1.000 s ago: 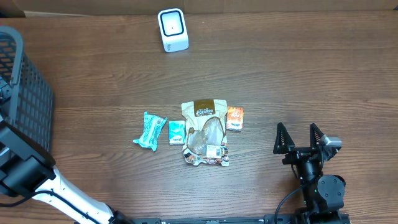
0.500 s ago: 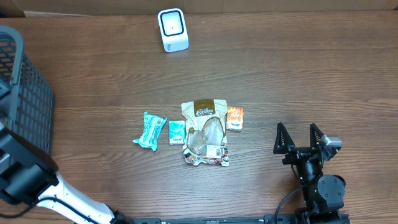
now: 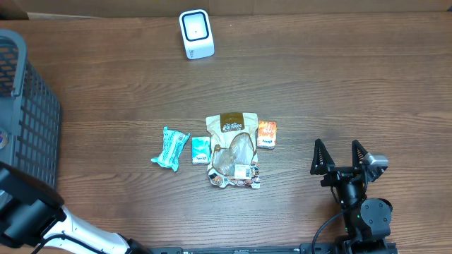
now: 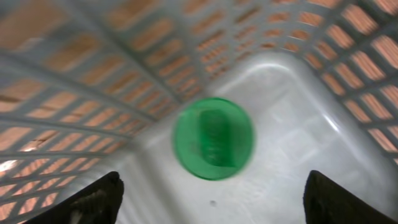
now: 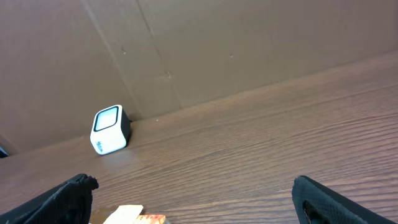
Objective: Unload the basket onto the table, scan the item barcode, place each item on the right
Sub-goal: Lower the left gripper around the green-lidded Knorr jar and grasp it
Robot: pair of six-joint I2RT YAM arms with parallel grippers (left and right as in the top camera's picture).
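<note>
left gripper (image 4: 211,190) jaws spread over basket (image 4: 93,62) | green disc (image 4: 213,138) on basket floor, unheld | right gripper (image 3: 337,145) jaws spread, far from basket

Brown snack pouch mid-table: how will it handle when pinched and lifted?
The snack pouch looks like soft film with loose pieces showing through a window: probably floppy, contents shifting. It lies flat, so it should not roll. Its glossy film may slip.
</note>
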